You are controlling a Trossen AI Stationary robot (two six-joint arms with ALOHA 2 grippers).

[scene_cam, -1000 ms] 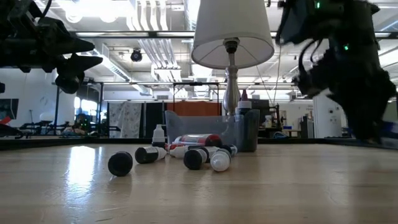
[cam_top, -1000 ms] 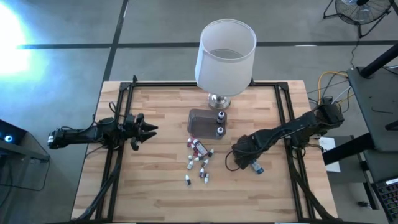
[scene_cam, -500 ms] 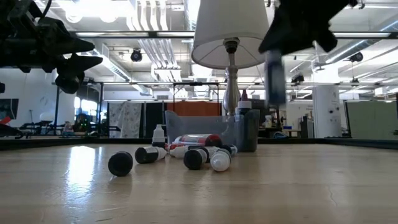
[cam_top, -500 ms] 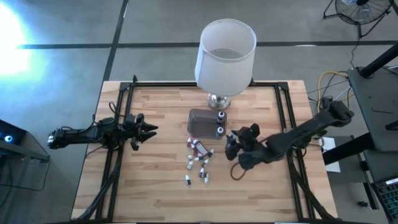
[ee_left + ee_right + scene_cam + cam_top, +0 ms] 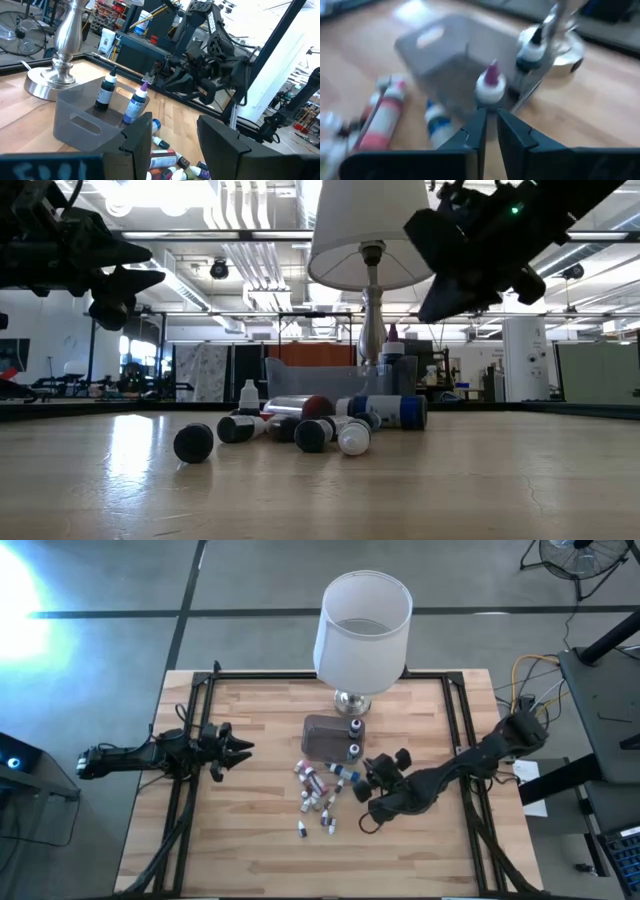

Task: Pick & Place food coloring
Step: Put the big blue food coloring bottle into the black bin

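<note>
Wooden counter (image 5: 250, 840), scattered with food coloring bottles (image 5: 318, 802) lying loose at centre. Just beside them, right pincer (image 5: 372, 772) with fingers pressed together, holding nothing. Behind, clear tub (image 5: 325, 737) with two bottles upright; white-shaded lamp (image 5: 362, 628) beyond. Left pincer (image 5: 238, 749) parted, idle, well apart.

White-shaded lamp (image 5: 362, 628) stands at the wooden table's (image 5: 260, 850) twelve o'clock edge. Clear plastic tub (image 5: 322, 737) sits just beside its base, at six o'clock
</note>
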